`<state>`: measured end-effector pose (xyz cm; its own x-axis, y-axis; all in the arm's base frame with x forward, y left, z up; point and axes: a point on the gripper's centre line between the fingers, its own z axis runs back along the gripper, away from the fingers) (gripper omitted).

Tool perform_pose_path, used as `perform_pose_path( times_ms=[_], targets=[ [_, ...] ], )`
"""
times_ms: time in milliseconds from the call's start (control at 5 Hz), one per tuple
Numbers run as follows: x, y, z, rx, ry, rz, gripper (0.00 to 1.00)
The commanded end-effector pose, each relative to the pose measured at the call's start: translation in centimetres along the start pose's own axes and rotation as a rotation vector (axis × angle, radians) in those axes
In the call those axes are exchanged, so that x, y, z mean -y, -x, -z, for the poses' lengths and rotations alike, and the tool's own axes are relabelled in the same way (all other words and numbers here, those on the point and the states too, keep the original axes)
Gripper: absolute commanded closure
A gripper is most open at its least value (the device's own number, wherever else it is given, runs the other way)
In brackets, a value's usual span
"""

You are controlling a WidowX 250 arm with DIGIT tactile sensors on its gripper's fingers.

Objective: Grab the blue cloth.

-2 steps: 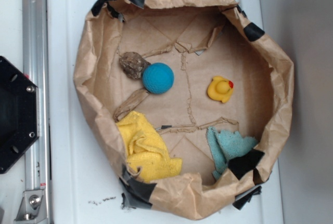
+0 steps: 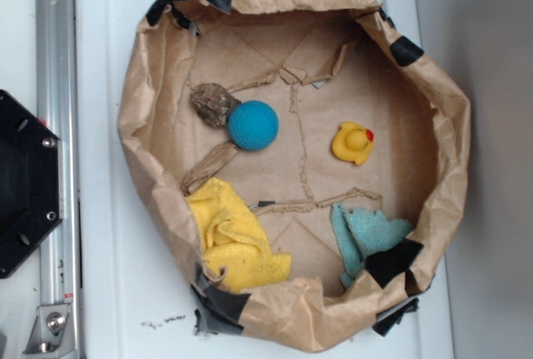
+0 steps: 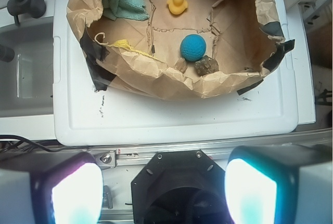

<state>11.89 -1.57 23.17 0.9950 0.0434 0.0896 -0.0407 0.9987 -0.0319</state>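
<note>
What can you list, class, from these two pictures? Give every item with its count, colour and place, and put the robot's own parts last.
Crumpled brown paper bag nest: one, brown with black tape patches, on the white lid.
Small fuzzy teal-blue terry cloth: one, light teal-blue, against the nest's wall, beside a black tape patch.
Large yellow cloth: one, yellow, bunched against the wall, apart from the blue cloth.
Round teal-blue ball: one, darker teal-blue, mid-nest, touching the stone.
Rough brown stone: one, grey-brown, beside the ball.
Yellow rubber duck: one, yellow with red beak, alone on the floor.
White plastic lid: one, white, under the nest.
Claw: one, pale glowing fingers, open, outside the nest.
</note>
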Motion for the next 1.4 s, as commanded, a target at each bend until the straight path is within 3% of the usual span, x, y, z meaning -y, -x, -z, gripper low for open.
perform_pose_path(
  times_ms=[0, 400, 600, 800, 1000, 1200],
  targets=[
    [-1.8, -9.3, 7.0, 0.103, -0.068, 0.036, 0.0],
    [-2.2, -14.4, 11.1, 0.142, -0.027, 0.176, 0.0],
    [-0.4, -16.9, 13.9, 0.155, -0.061, 0.295, 0.0],
    [1.2, -17.2, 14.7, 0.2, -0.089, 0.359, 0.0],
    [1.8, -16.9, 14.8, 0.263, -0.044, 0.449, 0.0],
    [2.3, -17.4, 16.1, 0.276, -0.042, 0.512, 0.0]
  ],
)
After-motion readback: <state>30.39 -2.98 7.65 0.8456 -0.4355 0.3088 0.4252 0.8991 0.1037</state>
